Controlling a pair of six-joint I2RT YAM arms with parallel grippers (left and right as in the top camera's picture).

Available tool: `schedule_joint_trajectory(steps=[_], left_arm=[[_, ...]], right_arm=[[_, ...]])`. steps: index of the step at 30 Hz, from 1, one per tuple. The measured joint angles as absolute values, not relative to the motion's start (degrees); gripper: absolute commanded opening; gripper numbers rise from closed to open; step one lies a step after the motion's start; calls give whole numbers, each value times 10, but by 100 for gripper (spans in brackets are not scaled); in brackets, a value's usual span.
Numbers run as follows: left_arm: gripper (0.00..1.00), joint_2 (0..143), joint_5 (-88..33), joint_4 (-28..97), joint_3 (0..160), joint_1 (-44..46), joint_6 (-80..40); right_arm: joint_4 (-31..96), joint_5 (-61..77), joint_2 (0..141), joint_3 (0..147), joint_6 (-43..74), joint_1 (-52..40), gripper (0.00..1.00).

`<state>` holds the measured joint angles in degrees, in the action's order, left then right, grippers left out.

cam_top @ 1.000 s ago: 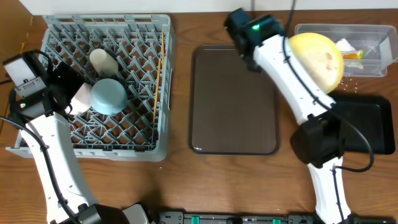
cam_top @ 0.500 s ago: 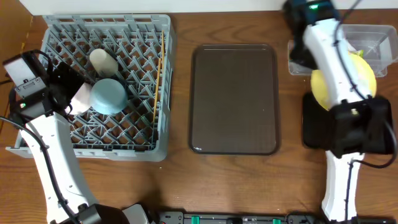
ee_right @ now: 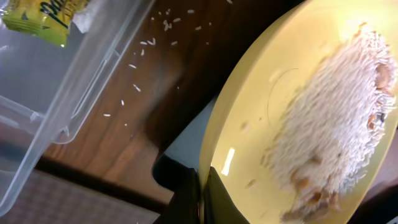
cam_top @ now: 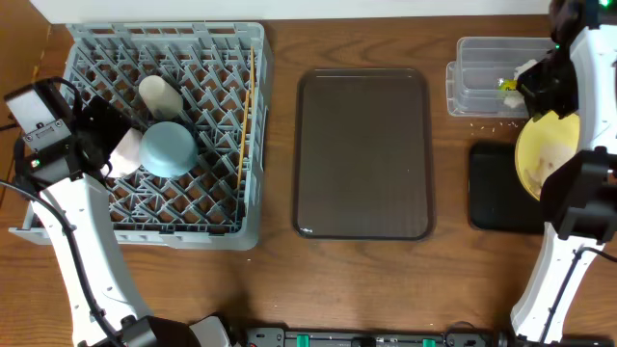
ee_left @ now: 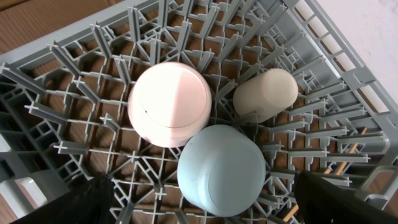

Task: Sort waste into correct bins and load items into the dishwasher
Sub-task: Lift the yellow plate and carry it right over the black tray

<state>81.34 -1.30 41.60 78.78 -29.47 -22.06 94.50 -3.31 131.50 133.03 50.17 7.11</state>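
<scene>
Your right hand [ee_right: 200,190], pinched on the rim of the yellow plate [cam_top: 545,159], holds it tilted above the black tray [cam_top: 496,193] at the tabletop's [cam_top: 386,280] right edge (rice [ee_right: 336,118] on its face).

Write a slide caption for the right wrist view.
Right gripper pinches the yellow plate, rice on it, over the black tray beside the clear tub.

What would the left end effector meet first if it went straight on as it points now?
Probably the upturned light blue bowl in the grey plastic dish rack, which lies straight ahead of the open left end effector. Depth is unclear; the round white bowl beside it is close too.
</scene>
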Motion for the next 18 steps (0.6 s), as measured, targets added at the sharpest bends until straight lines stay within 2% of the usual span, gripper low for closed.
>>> schedule_joint_trajectory(steps=[18], left_arm=[[94,813,-13,416,788,-295,-221]], right_arm=[[971,173,1315,1330,380,143,2]])
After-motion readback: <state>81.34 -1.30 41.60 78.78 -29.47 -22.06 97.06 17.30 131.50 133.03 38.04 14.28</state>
